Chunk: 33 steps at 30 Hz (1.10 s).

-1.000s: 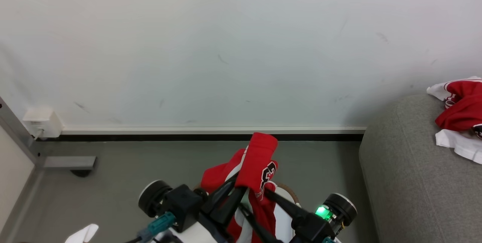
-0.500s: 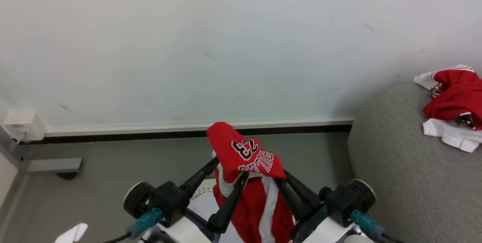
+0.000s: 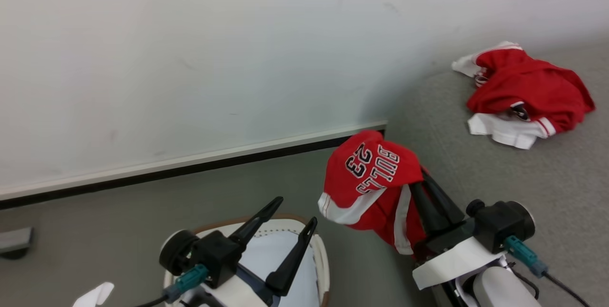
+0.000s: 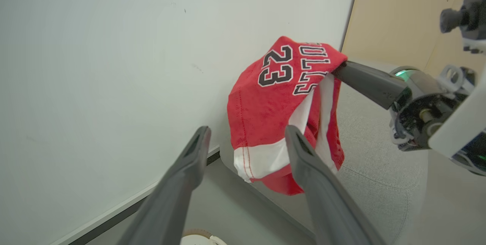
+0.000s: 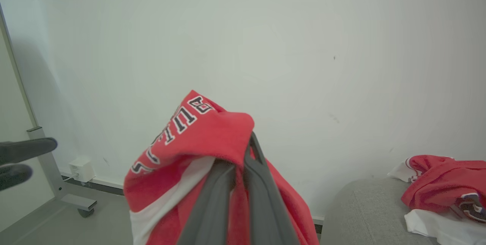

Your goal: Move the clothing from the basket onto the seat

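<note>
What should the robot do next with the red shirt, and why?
Probably swing the right gripper out over the sofa before opening: it is shut on the red jersey, which hangs near the sofa's edge, and the left gripper is open.

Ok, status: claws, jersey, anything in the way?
Left claw open, by the basket. Right claw shut on the red jersey, at the sofa's edge. More clothing on the sofa. Nothing blocking.

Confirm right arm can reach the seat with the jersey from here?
Probably yes. The right tool, shut on the jersey, hangs beside the seat at its near edge. Nothing stands between them, and bare fabric lies short of the clothes already there.
</note>
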Available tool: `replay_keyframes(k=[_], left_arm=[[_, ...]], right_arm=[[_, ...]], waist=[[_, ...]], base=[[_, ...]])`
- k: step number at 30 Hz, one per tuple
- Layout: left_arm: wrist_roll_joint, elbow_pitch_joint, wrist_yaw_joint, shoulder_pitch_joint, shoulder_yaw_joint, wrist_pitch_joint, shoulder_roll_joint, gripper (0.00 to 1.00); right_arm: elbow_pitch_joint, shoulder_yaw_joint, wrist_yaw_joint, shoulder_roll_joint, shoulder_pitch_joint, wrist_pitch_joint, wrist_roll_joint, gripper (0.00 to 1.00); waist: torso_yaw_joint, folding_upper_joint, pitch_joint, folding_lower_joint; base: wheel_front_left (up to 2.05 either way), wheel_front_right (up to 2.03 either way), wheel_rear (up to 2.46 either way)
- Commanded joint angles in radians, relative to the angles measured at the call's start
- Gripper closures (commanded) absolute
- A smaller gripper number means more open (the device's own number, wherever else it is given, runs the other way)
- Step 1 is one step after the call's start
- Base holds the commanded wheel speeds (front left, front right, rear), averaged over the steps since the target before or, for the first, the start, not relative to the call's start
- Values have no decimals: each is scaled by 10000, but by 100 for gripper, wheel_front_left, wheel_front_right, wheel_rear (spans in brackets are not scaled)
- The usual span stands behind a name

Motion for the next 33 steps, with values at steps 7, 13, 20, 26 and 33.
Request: replay_keyframes(k=[7, 13, 20, 26, 33], left_arm=[[84, -109, -107, -223, -211, 62, -1, 0], [180, -157, -110, -379, -256, 72, 59, 0], [250, -280, -246, -691, -276, 94, 174, 0], [337, -456, -461, -1188, -223, 110, 363, 0], [369, -498, -711, -1761, -141, 67, 540, 0]], right_arm=[[-496, -722, -26, -19, 208, 2, -267, 100], [-789, -1113, -26, -13, 255, 2, -71, 100], [-1031, -2031, -26, -19, -328, 2, -254, 100], [-1019, -3452, -26, -18, -1801, 2, -671, 100], [-346, -5599, -24, -191, -4840, 281, -1274, 100]], waist=[[-1345, -1, 419, 0], [-1687, -1, 738, 0], [-1434, -1, 1528, 0], [-1000, -1, 2614, 0], [-446, -1, 3780, 0]], base=[[0, 0, 0], [0, 0, 0], [0, 0, 0], [0, 0, 0], [0, 0, 0]])
